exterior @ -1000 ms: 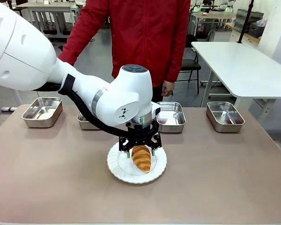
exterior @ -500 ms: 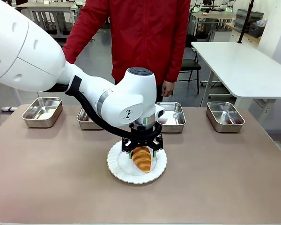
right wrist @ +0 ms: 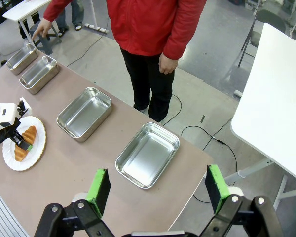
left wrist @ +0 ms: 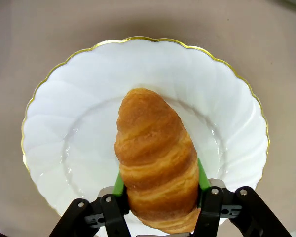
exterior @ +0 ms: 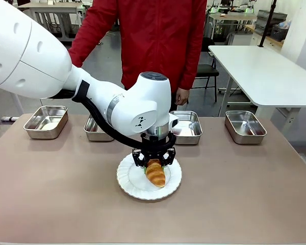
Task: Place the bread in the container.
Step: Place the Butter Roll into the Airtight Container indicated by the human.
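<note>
The left gripper (left wrist: 160, 180) is now pinching the bread (left wrist: 155, 158) near one end, its green pads (left wrist: 119, 181) pressing both flanks. A second ago those jaws were standing wide around it, so the grasp looks made and the lift should be coming next. The bread is lying on the plate (left wrist: 59, 118), golden-brown, ridged and soft-looking, so it may be denting. The plate is glossy white, scalloped and gilt-rimmed. 4 shallow steel pans are sitting along the far edge; the container (exterior: 187, 133) is probably the nearest. The right gripper (right wrist: 158, 187) is hanging wide, holding nothing.
</note>
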Robot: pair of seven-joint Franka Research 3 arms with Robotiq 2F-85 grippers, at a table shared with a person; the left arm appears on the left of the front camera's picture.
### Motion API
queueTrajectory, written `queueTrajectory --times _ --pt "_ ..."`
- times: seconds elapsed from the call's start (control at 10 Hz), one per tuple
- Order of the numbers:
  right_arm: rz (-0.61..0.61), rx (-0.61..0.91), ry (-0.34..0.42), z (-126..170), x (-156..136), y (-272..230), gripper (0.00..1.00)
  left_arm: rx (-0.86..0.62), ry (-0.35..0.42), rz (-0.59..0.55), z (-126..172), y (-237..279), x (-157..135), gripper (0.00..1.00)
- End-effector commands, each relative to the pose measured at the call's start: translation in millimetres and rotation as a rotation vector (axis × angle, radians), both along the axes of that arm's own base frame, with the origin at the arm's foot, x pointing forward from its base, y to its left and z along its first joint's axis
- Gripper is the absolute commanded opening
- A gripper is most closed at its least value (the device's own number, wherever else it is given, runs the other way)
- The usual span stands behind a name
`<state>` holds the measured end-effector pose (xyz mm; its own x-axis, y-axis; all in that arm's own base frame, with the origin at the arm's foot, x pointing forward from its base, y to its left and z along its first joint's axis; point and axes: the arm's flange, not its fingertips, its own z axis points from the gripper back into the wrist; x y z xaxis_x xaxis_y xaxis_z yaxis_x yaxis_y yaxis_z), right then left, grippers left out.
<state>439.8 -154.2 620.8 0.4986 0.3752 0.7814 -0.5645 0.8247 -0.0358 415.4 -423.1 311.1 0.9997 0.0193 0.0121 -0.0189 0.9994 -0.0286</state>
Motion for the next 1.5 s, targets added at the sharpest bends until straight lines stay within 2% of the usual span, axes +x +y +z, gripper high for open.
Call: queueTrajectory --times 0.0,0.3,0.4,0.7,0.9,1.1,1.2,1.4 --pt "0.0 -0.001 -0.001 0.0 -0.5 0.5 1.0 -0.002 -0.004 -0.003 -0.7 -0.3 -0.5 0.45" --pt "0.0 -0.001 -0.001 0.0 -0.5 0.5 1.0 0.001 0.0 0.0 0.9 0.1 0.3 0.47" --pt "0.0 -0.001 -0.001 0.0 -0.5 0.5 1.0 -0.006 -0.046 -0.013 14.0 8.3 3.0 0.45" --pt "0.0 -0.001 -0.001 0.0 -0.5 0.5 1.0 -0.097 -0.111 -0.045 69.6 62.7 21.6 0.45" --pt "0.0 -0.001 -0.001 0.0 -0.5 0.5 1.0 -0.135 -0.133 -0.159 103.1 116.6 39.6 0.45" --pt "0.0 -0.001 -0.001 0.0 -0.5 0.5 1.0 -0.231 -0.13 -0.229 125.3 200.5 65.0 0.45" --pt "0.0 -0.001 -0.001 0.0 -0.5 0.5 1.0 -0.239 -0.12 -0.242 129.5 234.7 74.1 0.45" --pt "0.0 -0.001 -0.001 0.0 -0.5 0.5 1.0 -0.165 -0.099 -0.321 124.7 283.9 84.8 0.45"
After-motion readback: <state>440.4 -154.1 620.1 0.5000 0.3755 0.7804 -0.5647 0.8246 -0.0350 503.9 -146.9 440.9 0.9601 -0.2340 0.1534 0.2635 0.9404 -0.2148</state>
